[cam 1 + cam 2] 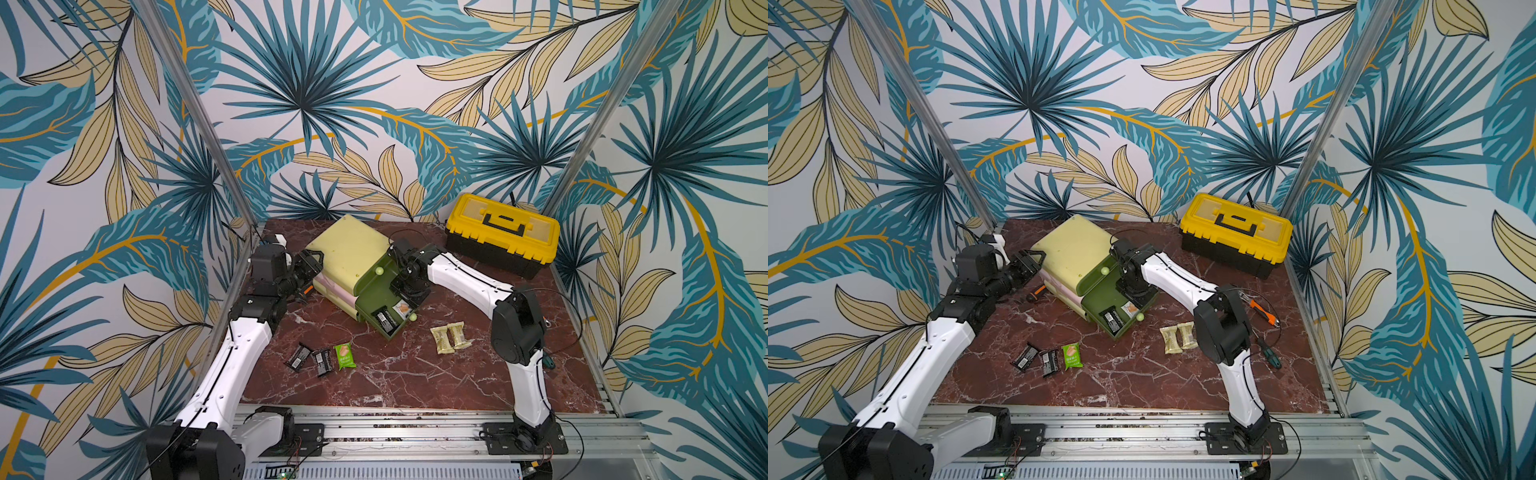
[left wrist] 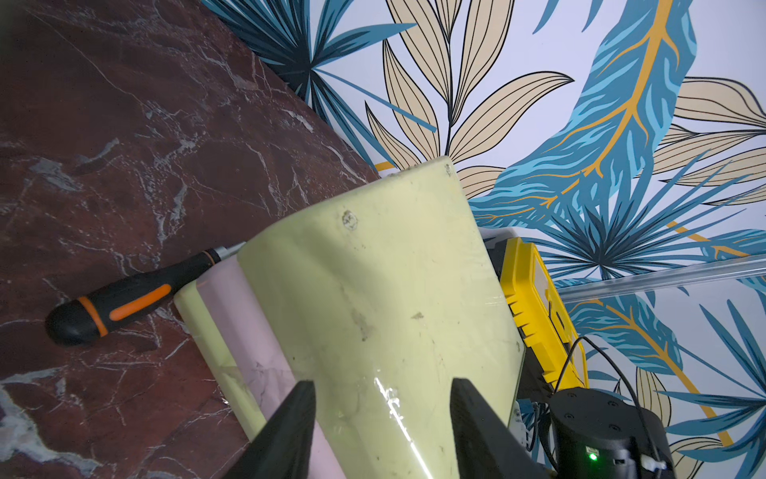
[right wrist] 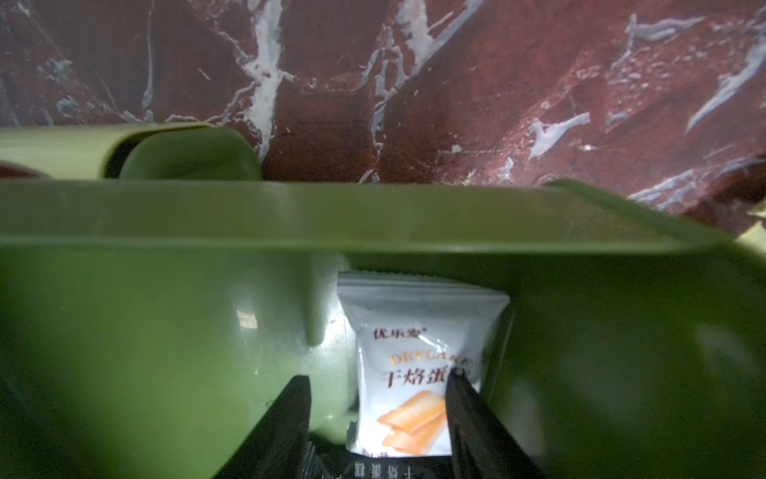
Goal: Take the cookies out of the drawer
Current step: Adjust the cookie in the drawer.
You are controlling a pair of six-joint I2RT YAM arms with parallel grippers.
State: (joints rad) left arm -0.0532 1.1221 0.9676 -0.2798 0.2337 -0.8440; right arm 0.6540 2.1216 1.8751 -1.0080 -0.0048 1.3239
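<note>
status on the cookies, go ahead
Left gripper jaws apart at the cabinet. Right gripper in the open drawer, jaws apart around a white packet. Black packet also inside; five packets out on table. Nothing blocking.

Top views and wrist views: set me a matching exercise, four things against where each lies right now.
Things:
1. bright green crimped snack packet
2. white snack packet with orange print
3. pair of cream-yellow snack packets
4. black tool handle with orange inlay

Places:
A. inside the open dark green plastic drawer
B. on the red marble table, by the right arm's elbow
C. on the table, next to two black packets
D. on the table, beside the pale yellow-green drawer cabinet

Pairs: 1-C, 2-A, 3-B, 4-D.
</note>
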